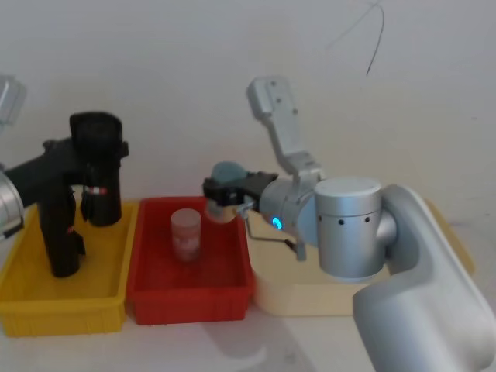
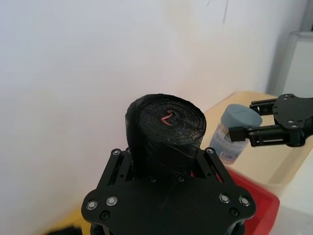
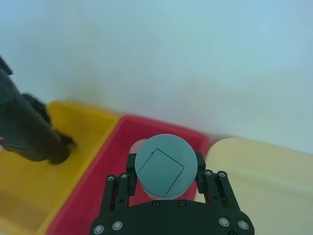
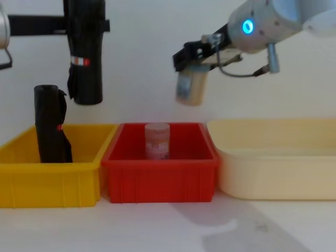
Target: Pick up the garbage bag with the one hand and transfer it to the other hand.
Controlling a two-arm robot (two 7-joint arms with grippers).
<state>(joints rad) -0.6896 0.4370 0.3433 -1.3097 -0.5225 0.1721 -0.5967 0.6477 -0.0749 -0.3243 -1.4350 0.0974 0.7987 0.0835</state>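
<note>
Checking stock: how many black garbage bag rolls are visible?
2: the held roll, upright in the left gripper above the yellow bin; the other roll, standing inside that bin.

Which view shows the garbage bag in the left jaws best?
Chest view: the garbage bag hangs upright side-on, most of its length and label visible, clamped near its top by the left gripper. Head view foreshortens it; left wrist view shows its top end.

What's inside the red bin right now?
One small jar stands upright in the red bin. The right hand holds a bottle above it, covering the far right corner.
</note>
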